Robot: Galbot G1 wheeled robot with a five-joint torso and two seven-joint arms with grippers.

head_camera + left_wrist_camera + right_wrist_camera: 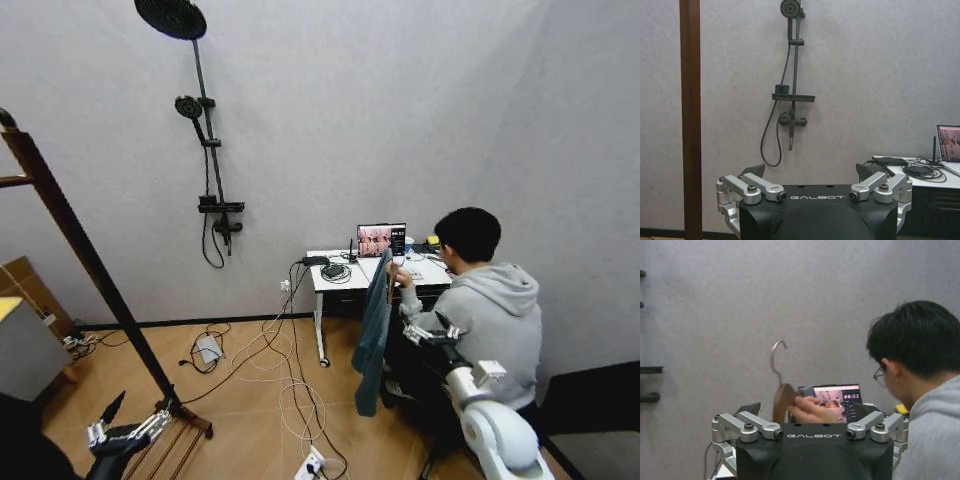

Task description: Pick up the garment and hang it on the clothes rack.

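Head view: jacket [374, 335] hangs in a person's hand [398, 276] by the desk [335, 278], well apart from the rack [85, 258] at far left. Rack is cut off by the frame edge; one slanted post & its foot show. R gripper [428, 335] sits low near the person's back, fingers spread, nothing in them. In R wrist view its jaws frame the hand holding a wooden hanger [781, 399] w/ metal hook; jacket cloth mostly hidden there. L gripper [108, 428] low by the rack foot, open, empty.
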